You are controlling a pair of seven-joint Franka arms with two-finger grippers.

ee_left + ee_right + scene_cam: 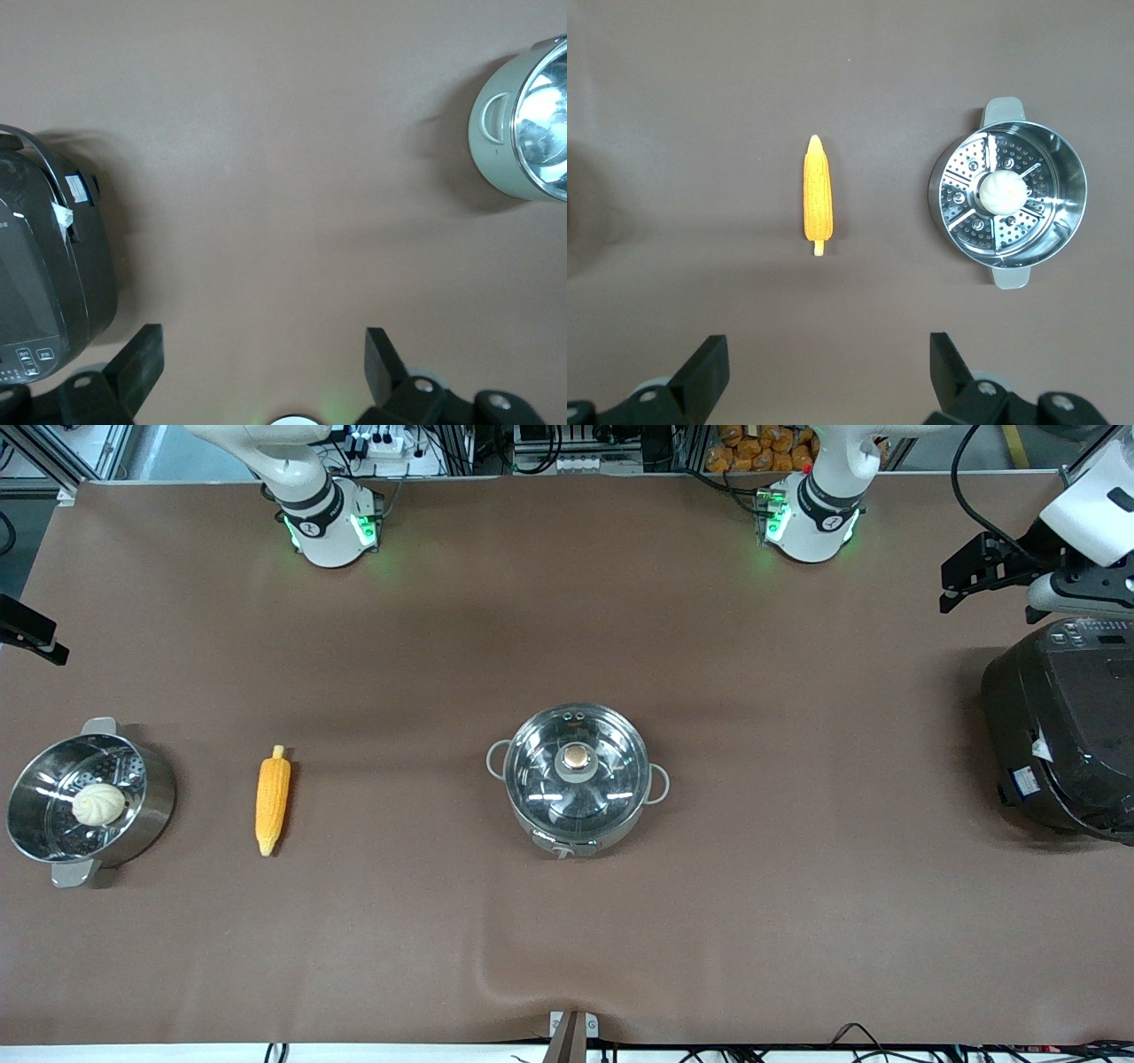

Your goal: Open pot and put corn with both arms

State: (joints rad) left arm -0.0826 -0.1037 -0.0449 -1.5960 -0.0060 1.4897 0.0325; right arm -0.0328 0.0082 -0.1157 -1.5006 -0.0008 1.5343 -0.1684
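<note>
The shiny steel pot (576, 784) stands mid-table with its domed glass lid on and a copper-coloured knob (576, 757) on top. Its edge shows in the left wrist view (523, 124). The yellow-orange corn (273, 802) lies on the table toward the right arm's end, and also shows in the right wrist view (817, 199). My left gripper (961, 583) hangs open and empty over the table beside the black cooker (264, 354). My right gripper (828, 359) is open and empty, high over the table near the corn. Only a black part of it (31, 638) shows in the front view.
A steel steamer pot (89, 802) with a pale bun (97, 804) in it stands beside the corn at the right arm's end; it shows in the right wrist view (1007, 204). A big black cooker (1063, 735) stands at the left arm's end.
</note>
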